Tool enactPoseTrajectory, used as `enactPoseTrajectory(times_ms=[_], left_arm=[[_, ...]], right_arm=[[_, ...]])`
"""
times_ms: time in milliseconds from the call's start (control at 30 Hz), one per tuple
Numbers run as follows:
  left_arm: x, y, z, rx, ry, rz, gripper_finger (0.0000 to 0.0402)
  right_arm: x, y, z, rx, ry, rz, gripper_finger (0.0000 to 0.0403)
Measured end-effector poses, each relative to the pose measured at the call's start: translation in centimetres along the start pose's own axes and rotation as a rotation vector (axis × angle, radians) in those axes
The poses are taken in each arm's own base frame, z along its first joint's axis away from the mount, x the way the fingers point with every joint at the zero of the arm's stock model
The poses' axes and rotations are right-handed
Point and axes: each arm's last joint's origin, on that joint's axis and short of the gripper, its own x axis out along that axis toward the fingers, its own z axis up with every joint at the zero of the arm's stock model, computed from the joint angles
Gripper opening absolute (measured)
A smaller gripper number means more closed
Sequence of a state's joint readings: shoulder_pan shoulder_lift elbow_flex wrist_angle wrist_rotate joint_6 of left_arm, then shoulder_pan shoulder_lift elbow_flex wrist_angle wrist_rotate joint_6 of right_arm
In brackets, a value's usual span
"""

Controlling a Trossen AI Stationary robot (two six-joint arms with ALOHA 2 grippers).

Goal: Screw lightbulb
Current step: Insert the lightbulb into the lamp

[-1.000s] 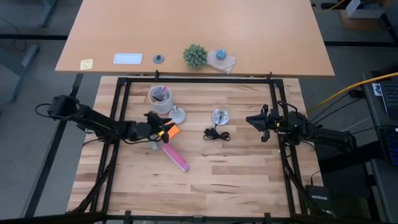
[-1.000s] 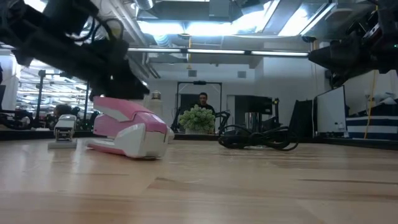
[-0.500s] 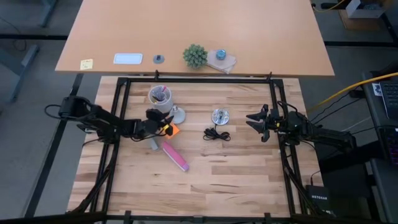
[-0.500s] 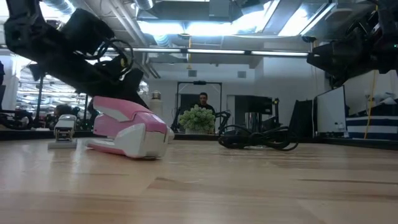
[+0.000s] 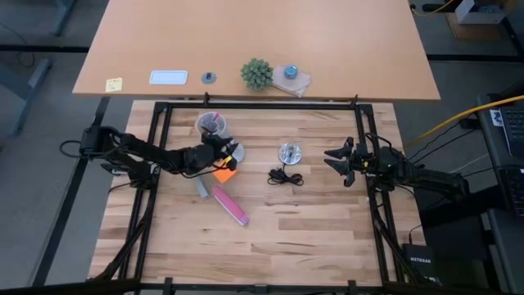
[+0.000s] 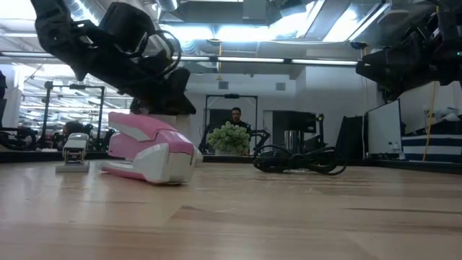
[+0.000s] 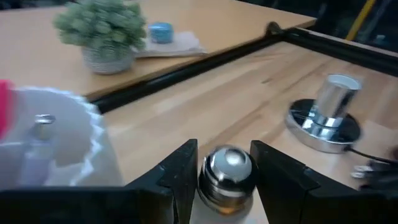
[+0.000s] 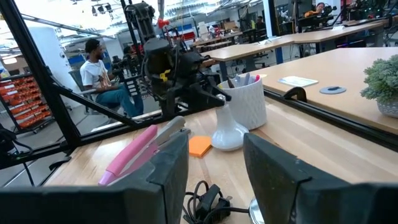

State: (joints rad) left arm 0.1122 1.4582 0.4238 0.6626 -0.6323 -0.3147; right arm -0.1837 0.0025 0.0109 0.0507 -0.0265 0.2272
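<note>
Lightbulb (image 8: 228, 132): you are seeing it standing base-up on the counter (image 5: 311, 221), just beside the white cup (image 8: 245, 99), not yet lifted. Left gripper (image 5: 223, 154): its fingers (image 7: 177, 180) are sitting partly open either side of the bulb's metal base, not visibly pinching. Socket (image 5: 289, 153): standing empty, well apart, black cord (image 5: 285, 176) beside it. Right gripper (image 5: 337, 160): waiting at the counter's right edge, fingers parted, holding nothing. Grasp, carry and screwing are all remaining.

Wood table (image 5: 311, 238): pink stapler (image 5: 230, 205), socket (image 5: 289, 153), cup (image 5: 211, 125).
</note>
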Motion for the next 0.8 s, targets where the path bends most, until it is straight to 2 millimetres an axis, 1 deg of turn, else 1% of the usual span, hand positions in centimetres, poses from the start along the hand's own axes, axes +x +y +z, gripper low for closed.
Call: enactPoseTrajectory(times_ms=[300, 600, 667, 800], left_arm=[[1.2, 1.6, 0.6, -0.059, 0.011, 0.055, 0.0139], [1.1, 1.5, 0.4, -0.150, 0.027, 0.056, 0.0138], [1.0, 1.3, 0.4, -0.150, 0.028, 0.049, 0.0129], [0.8, 0.9, 0.3, -0.150, 0.024, 0.031, 0.0098]], right_arm=[[0.0, 0.0, 0.0, 0.000, 0.000, -0.001, 0.0159], [0.0, 0.0, 0.0, 0.000, 0.000, -0.001, 0.0159], [0.0, 0.0, 0.0, 0.000, 0.000, -0.001, 0.0159], [0.0, 0.0, 0.0, 0.000, 0.000, -0.001, 0.0159]])
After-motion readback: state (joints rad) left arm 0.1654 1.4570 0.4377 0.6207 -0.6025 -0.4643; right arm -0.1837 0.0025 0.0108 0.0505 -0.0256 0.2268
